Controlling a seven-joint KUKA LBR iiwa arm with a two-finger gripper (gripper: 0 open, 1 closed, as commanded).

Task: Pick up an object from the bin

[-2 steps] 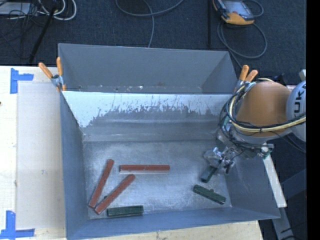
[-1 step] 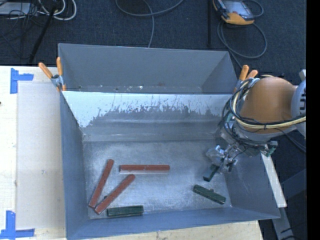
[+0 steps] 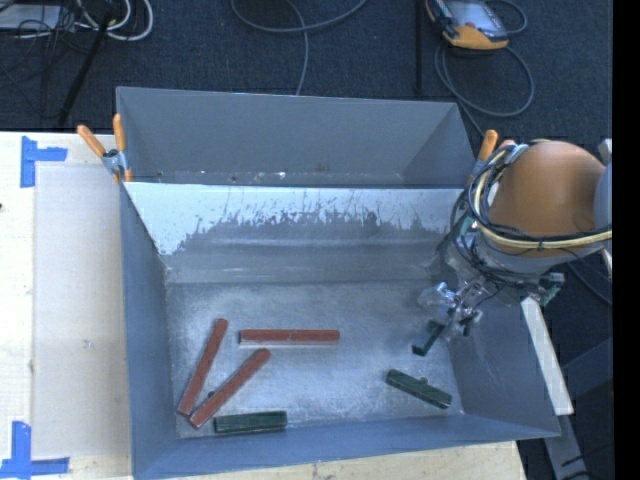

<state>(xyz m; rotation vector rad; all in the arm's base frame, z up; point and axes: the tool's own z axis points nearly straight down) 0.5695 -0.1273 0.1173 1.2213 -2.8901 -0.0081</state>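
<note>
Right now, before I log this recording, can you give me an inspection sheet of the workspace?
Surface: grey metal bin, floor scuffed and whitish.
Job's things: three reddish-brown sticks lower left; front-left dark green stick; front-right dark green stick; tilted dark green stick under the gripper.
Clutter: nothing seen.
Grippers: gripper at the bin's right side, over the tilted stick; grip not judgeable.
Cables: yellow and black loops round the arm's orange cover.
Surroundings: dark floor, loose cables.
</note>
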